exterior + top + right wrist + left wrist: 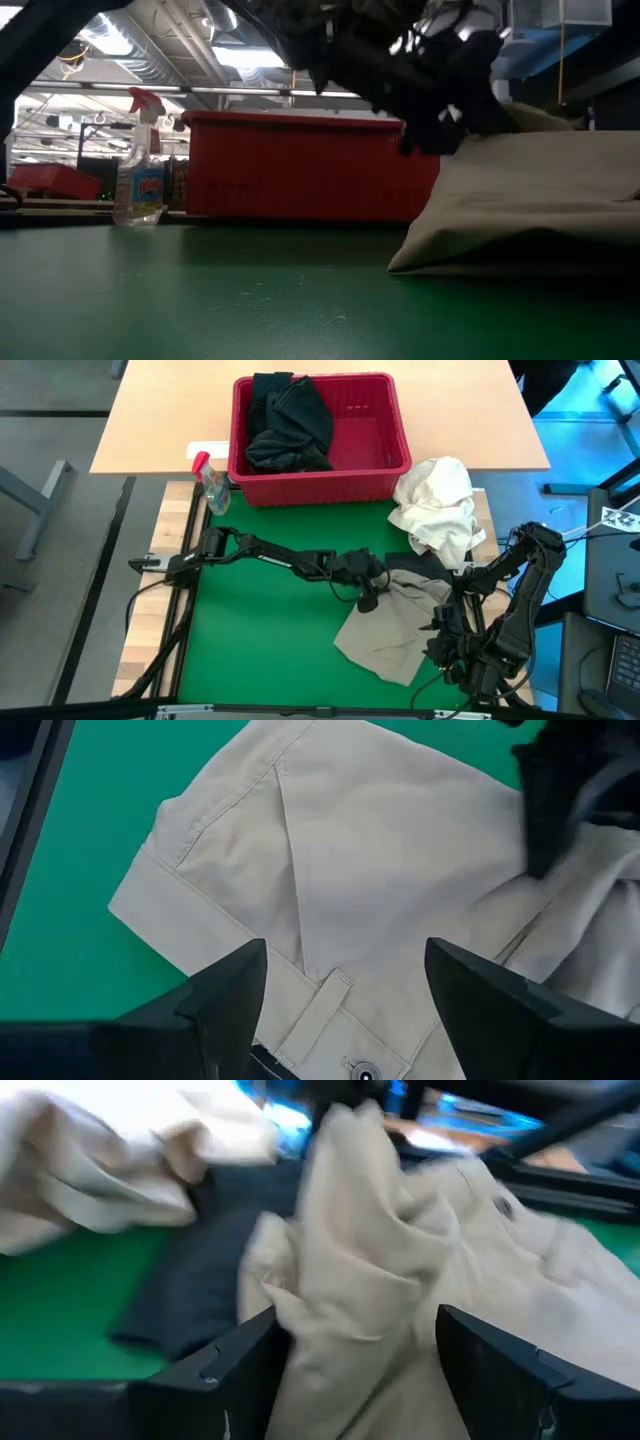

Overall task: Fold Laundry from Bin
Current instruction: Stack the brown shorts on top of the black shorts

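reaching across the green tabletop [270, 640], your left pincer [368, 598] sits at the upper edge of the khaki garment [395, 630]; its fingers [215, 1370] stand apart with a raised fold of that cloth between them, though you cannot tell if they grip it. your right pincer [345, 1005] hovers spread wide over the garment's buttoned waistband, holding nothing. dark laundry [288, 422] fills the left side of the red bin [380, 472]. a white cloth bundle [437, 505] lies right of the bin.
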`<state>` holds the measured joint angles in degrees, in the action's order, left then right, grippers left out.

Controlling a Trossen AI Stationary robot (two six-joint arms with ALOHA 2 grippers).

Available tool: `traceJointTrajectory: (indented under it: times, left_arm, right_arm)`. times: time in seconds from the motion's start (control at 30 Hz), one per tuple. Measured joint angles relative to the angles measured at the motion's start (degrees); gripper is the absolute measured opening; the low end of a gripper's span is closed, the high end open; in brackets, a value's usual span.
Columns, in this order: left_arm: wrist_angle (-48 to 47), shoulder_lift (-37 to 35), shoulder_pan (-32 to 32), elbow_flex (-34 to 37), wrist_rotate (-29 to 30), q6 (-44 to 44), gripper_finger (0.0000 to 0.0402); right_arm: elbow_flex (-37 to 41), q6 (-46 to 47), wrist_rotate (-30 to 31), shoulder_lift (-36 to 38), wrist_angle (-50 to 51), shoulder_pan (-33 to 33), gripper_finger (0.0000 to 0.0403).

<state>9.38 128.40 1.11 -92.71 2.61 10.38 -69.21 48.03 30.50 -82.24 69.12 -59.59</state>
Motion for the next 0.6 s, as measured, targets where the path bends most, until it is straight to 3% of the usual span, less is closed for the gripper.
traceJointTrajectory:
  times: [0.17,0.47,0.6]
  left_arm:
    - [1.71,1.46,-0.64,0.09,-3.45,2.62,0.0213]
    - [1.00,0.20,0.06,0.09,-6.16,4.51,0.0028]
    - [-1.67,-2.65,1.32,0.09,-4.32,4.74,0.0020]
  right_arm:
    - [0.00,-0.20,0.00,0.00,-0.04,0.00,0.0271]
    - [0.00,-0.26,0.83,0.00,-0.08,0.00,0.0271]
    - [0.00,-0.25,1.06,0.00,-0.18,0.00,0.0271]
